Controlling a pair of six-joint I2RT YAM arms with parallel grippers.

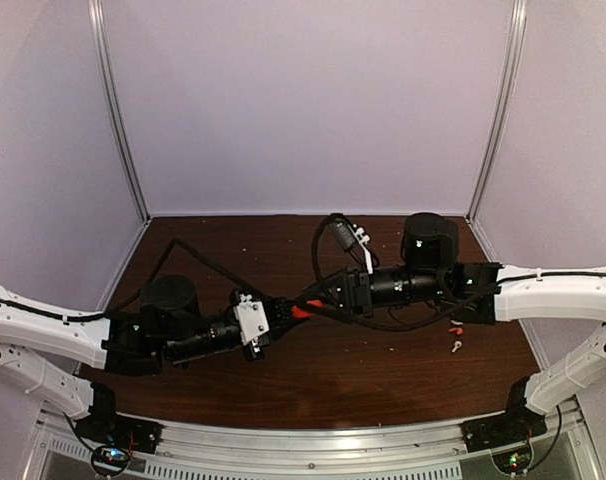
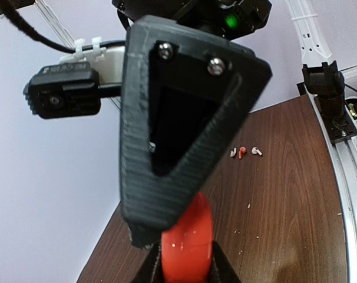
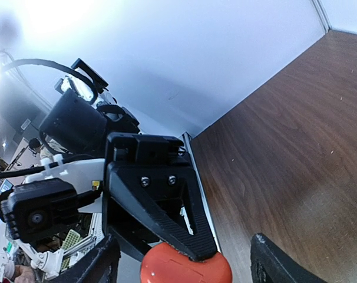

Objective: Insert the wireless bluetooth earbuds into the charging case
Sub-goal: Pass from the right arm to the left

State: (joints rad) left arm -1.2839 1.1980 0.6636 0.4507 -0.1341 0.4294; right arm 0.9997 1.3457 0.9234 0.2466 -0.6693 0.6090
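Note:
A red-orange round charging case (image 1: 301,312) is held shut and off the table at the middle, between the two arms. My left gripper (image 2: 186,266) is shut on the case (image 2: 187,239), one finger on each flat side. My right gripper (image 3: 184,262) is open, its fingers (image 3: 273,262) spread wide on both sides of the case (image 3: 184,268), and one of them fills the left wrist view (image 2: 178,118). Tiny earbuds lie on the table at the right: a red-orange one (image 1: 455,326) and a white one (image 1: 456,346). The left wrist view shows three, white, red-orange (image 2: 241,152) and white.
The brown wooden table (image 1: 313,370) sits inside white enclosure walls (image 1: 303,100). A metal rail (image 1: 313,440) with the arm bases runs along the near edge. Black cables (image 1: 333,235) loop above the right arm's wrist. Small crumbs dot the tabletop.

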